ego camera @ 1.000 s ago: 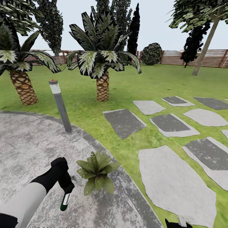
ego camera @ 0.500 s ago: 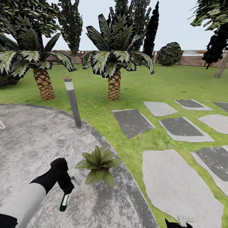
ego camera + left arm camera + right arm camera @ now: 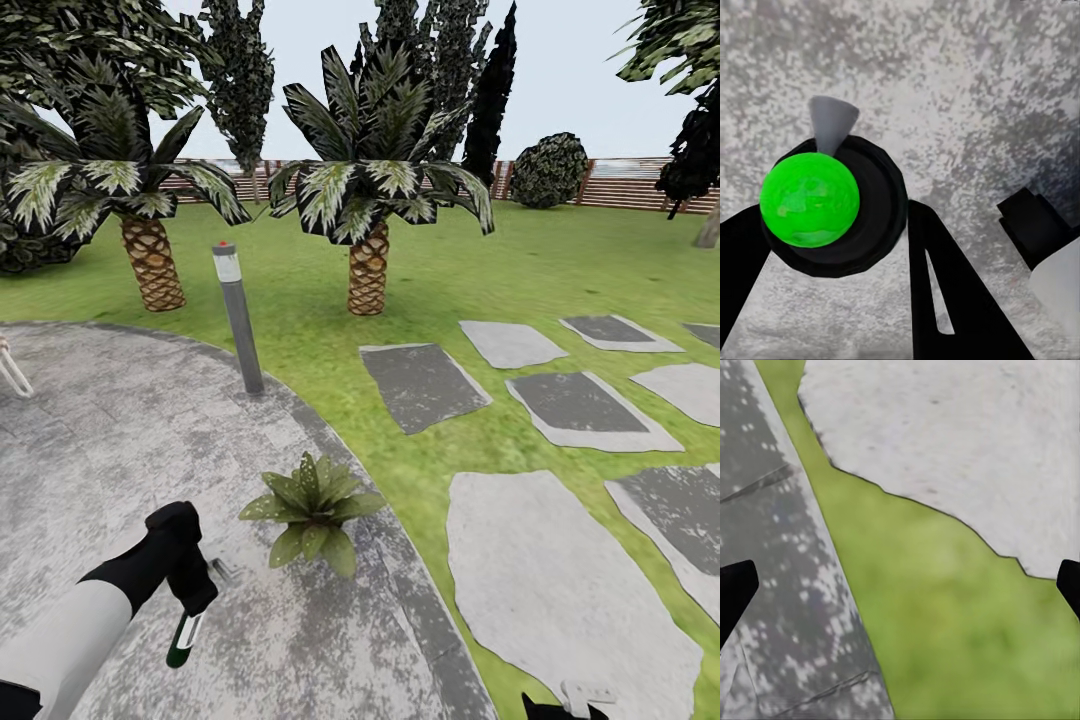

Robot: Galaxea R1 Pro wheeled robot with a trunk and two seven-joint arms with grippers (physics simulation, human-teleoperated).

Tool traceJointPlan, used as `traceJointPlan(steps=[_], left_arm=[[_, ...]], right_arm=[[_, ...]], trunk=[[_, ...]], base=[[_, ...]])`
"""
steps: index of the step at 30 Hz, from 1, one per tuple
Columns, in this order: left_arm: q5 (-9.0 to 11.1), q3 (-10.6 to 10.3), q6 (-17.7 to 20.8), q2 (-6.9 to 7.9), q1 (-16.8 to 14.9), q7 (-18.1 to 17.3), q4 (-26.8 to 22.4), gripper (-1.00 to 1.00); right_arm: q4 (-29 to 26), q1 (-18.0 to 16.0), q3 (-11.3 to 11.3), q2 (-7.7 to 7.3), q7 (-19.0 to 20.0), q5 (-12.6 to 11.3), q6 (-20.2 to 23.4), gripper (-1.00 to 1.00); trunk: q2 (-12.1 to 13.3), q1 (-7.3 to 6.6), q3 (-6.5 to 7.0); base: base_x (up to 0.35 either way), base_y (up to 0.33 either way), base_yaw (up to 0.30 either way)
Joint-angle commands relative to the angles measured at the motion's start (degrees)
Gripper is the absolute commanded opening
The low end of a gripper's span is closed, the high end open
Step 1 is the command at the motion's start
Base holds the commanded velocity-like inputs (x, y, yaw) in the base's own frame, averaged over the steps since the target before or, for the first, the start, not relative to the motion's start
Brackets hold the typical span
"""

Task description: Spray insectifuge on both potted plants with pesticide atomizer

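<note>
Since the earlier frames the head camera has panned left, so the palms and lamp post sit further right in the view, and the left arm with its load now sits slightly lower and further left. On the near left of the scene, the left pincer (image 3: 186,598) is clamped on the pesticide atomizer (image 3: 182,640), which points down over the round grey patio (image 3: 120,440); the left wrist view looks along the bottle, showing its bright green end (image 3: 810,199) between the two black fingers (image 3: 945,300). One potted plant (image 3: 311,510) stands on the patio near its right edge, just right of the held atomizer and not touching it. A grey lamp post (image 3: 239,318) stands at the far rim of the patio, with two palm trees (image 3: 368,268) on the lawn (image 3: 560,250) beyond and a brown slatted fence (image 3: 630,185) at the far boundary. Grey stepping stones (image 3: 560,590) lie on the grass to the right. The right pincer (image 3: 900,592) is spread wide, its black fingertips (image 3: 735,592) at opposite edges of the right wrist view, above the strip of grass between the patio and a stepping stone.
</note>
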Motion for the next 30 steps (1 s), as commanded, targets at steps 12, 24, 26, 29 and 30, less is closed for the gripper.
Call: traceJointPlan(steps=[12, 24, 26, 29, 30], left_arm=[[-0.3, 5.1, 0.5, -2.82, -0.3, 4.9, -0.9, -1.0], [-0.7, 6.2, 0.5, -5.02, -0.1, 6.7, -0.2, -1.0], [-0.6, 6.2, 0.5, -5.01, 0.0, 6.7, -0.1, -1.0], [-0.5, 6.2, 0.5, -5.01, 0.0, 6.7, -0.1, -1.0], [-0.4, 6.2, 0.6, -5.01, 0.0, 6.7, -0.1, -1.0]], right_arm=[[0.0, 0.0, 0.4, 0.1, 0.2, -0.7, -0.2, 1.0], [0.0, 0.0, 0.4, 0.02, 0.2, -0.6, -0.2, 1.0], [0.0, 0.0, 0.4, 0.02, 0.2, -0.6, -0.2, 1.0], [0.0, 0.0, 0.4, 0.02, 0.2, -0.6, -0.2, 1.0], [0.0, 0.0, 0.4, 0.02, 0.2, -0.6, -0.2, 1.0]], trunk=[[0.0, -0.01, -0.05], [0.0, -0.01, -0.05], [0.0, -0.01, -0.05], [0.0, -0.01, -0.05], [0.0, -0.01, -0.05]], base=[[0.0, 0.0, 0.173], [0.102, -0.057, 0.05], [0.269, -0.157, 0.0], [0.292, -0.109, 0.0], [0.322, -0.028, 0.0]])
